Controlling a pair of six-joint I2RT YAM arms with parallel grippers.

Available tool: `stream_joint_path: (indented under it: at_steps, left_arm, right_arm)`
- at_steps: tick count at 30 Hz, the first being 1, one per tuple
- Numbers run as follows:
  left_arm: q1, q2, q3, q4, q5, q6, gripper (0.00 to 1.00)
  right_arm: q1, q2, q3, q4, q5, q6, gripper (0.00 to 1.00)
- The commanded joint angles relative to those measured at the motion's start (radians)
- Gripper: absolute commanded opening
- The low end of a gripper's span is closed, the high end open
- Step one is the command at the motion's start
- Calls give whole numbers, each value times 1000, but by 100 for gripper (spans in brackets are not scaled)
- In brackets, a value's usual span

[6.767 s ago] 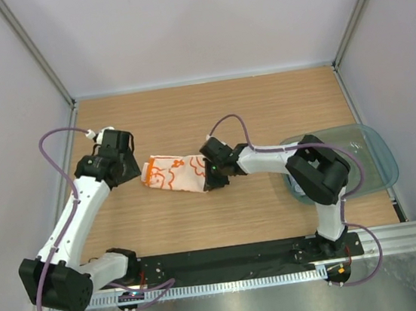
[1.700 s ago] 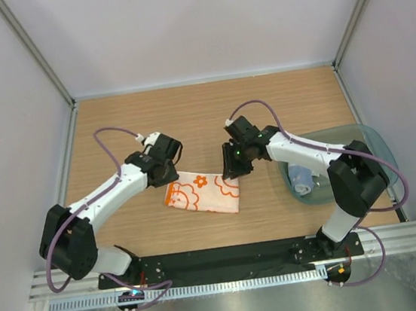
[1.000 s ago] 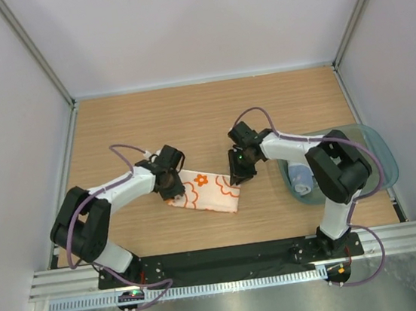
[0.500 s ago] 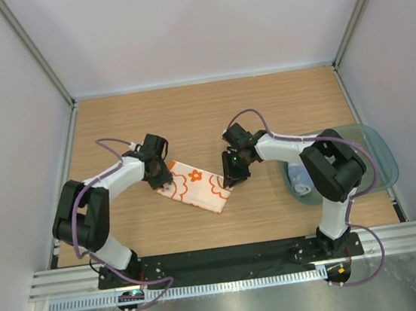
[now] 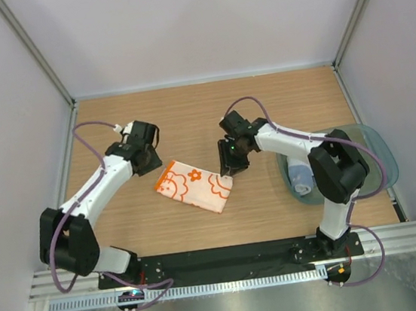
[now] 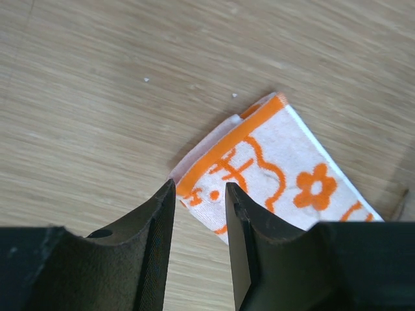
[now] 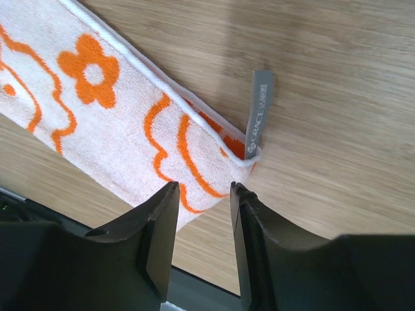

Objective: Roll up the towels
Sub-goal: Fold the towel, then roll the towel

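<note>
A white towel with orange flower print [image 5: 194, 187] lies flat, folded into a strip, on the wooden table. My left gripper [image 5: 151, 165] is open and empty, just above the towel's left end [image 6: 240, 162]. My right gripper [image 5: 229, 169] is open and empty over the towel's right end [image 7: 130, 136], near its grey label [image 7: 258, 110]. A rolled blue towel [image 5: 300, 178] lies in the clear tray.
A clear bluish tray [image 5: 371, 152] sits at the table's right edge. Bare wooden table [image 5: 187, 112] stretches behind the towel. White walls stand on the left, back and right.
Both grippers have lifted off the towel ends and drawn back. The towel now lies flat and slightly shifted left; the left arm moved up and left.
</note>
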Motion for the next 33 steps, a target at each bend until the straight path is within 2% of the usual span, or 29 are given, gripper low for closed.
stream_joint_path:
  at_steps: [1,3,6,10,12,13,17,28,33]
  left_arm:
    - [-76,-90,33,-71,-97,27,38]
    - [-178,-131,19,-73,-158,29,38]
    - [-278,-157,-18,-62,-174,10,39]
    - [-479,-164,-68,-10,-197,-8,38]
    - [-578,-151,-78,42,-222,1,38]
    - [-579,-141,-78,42,-224,7,38]
    - [-732,-72,-66,136,-220,79,37]
    - [-864,215,14,165,-206,174,37]
    - [-883,303,34,173,-226,183,37]
  right_arm:
    - [2,-103,39,-67,56,-10,45]
    - [1,-167,4,-79,94,10,47]
    - [-1,-276,-82,-61,160,59,49]
    - [-1,-406,-191,-37,197,126,50]
    - [-2,-477,-242,-33,239,154,50]
    - [-1,-497,-254,-35,243,154,50]
    - [-1,-585,-299,-69,280,183,51]
    - [-1,-704,-336,-142,326,211,53]
    - [-1,-714,-345,-147,326,216,53]
